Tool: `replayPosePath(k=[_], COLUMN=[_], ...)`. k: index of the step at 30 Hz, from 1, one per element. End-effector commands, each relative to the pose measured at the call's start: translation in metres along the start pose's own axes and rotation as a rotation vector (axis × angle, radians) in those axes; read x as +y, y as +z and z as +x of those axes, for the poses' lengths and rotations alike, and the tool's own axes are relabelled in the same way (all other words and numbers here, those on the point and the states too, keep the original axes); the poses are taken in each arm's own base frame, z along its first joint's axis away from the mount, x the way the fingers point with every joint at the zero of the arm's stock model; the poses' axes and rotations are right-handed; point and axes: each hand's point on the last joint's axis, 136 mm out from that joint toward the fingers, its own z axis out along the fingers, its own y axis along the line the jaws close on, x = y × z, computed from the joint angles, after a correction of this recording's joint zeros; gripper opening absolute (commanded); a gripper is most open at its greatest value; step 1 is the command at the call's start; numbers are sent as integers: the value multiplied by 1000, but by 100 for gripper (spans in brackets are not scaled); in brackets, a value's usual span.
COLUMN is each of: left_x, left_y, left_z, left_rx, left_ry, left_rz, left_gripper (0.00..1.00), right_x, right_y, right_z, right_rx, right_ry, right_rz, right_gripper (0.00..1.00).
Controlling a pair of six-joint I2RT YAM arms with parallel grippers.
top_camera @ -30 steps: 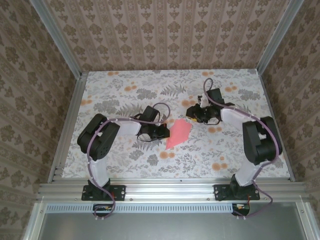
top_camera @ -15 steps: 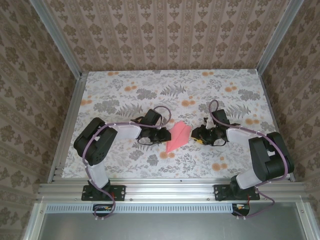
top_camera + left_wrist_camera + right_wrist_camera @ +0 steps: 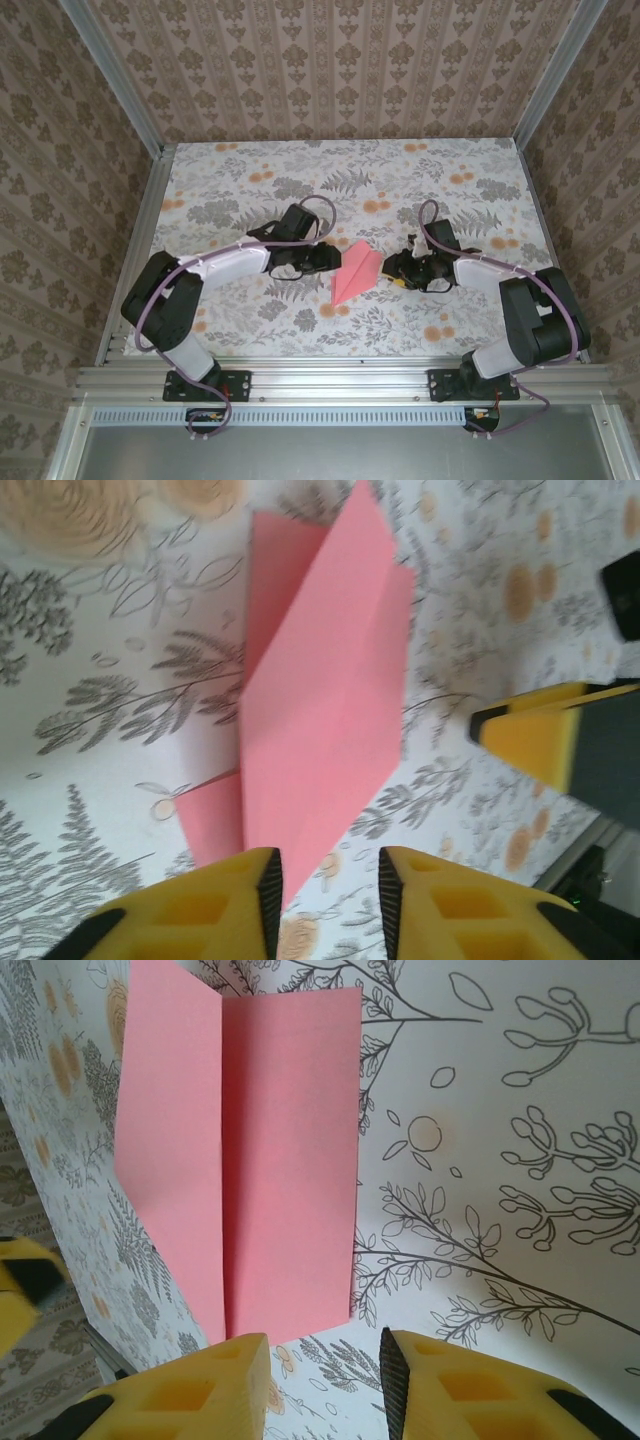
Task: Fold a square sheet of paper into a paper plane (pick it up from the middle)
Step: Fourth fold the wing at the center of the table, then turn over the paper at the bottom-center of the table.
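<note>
Pink paper plane (image 3: 357, 270), lying on floral table (image 3: 250, 330)

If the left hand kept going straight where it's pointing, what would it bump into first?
The pink paper plane. It lies right in front of the left hand, its near tip probably almost touching already. The right hand is further on, past the plane.

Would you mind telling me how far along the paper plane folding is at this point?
Done: a pointed pink paper plane with a centre crease lies on the flowered table. In hand: nothing is gripped; the left gripper and right gripper sit open at its edges. Left: probably little, perhaps a final press on the crease or backing the arms away.
</note>
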Motion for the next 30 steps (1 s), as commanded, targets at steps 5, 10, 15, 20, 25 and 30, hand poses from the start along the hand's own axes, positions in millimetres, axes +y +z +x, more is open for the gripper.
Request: replayPosePath(k=[5, 10, 15, 20, 25, 30], left_x=[-24, -6, 18, 30, 39, 49], left_y=[12, 30, 37, 47, 55, 61], left_z=[-8, -7, -4, 3, 8, 14], left_rx=[66, 106, 119, 153, 176, 195], left_ry=[63, 48, 38, 34, 28, 22], left_rz=[88, 32, -46, -66, -82, -101], left_gripper=[18, 14, 13, 12, 11, 10], right_x=[-6, -2, -2, -1, -3, -1], right_y=[9, 14, 17, 23, 28, 32], right_z=[2, 3, 5, 9, 12, 13], right_rx=[4, 17, 28, 46, 57, 63], right_ry=[31, 37, 40, 40, 39, 34], right_rz=[0, -27, -26, -24, -3, 6], right_gripper=[37, 38, 38, 39, 40, 41])
